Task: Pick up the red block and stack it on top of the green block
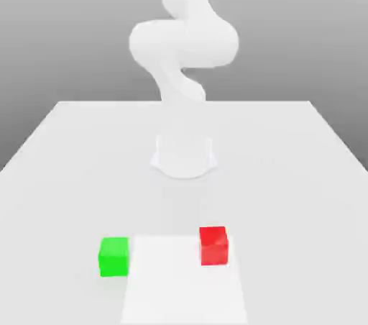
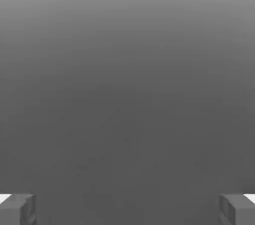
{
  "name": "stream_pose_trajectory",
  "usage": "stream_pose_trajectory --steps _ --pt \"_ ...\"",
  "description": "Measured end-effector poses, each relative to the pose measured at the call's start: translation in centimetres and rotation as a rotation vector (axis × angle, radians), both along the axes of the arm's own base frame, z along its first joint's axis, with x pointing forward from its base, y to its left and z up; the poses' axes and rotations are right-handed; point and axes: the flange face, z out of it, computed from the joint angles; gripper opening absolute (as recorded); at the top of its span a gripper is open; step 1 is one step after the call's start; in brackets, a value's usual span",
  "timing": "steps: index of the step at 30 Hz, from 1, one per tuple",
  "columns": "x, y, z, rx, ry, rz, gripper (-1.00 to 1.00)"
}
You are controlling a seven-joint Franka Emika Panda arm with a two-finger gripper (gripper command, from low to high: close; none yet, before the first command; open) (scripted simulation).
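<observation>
1. The red block sits flat on the white table, toward the exterior view's right and near the front edge of the picture.
2. The green block sits on the same table toward the exterior view's left, a little nearer the front than the red one. The two blocks are apart, with bare table between them, and nothing rests on either.
3. A brighter white patch lies across the tabletop between and in front of the blocks. It overlaps the lower edge of the red block's spot, and it lies flat on the table and is not part of the arm.
4. The white arm rises from its round base at the middle of the table, well behind both blocks, and bends high above the surface.
5. In the hand view the gripper has its two grey fingertips standing far apart at opposite sides, spread as wide as they go, with nothing between them. Past them is plain grey background.
6. Neither block is touched by the claw.
</observation>
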Motion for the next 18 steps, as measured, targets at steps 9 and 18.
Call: stream_pose_trajectory --steps 9,18 --pt "5.4 2.8 -22.4 -0.018 0.337 0.028 0.00" --pt "-1.2 4.7 -44.3 -0.023 0.696 0.062 0.00"
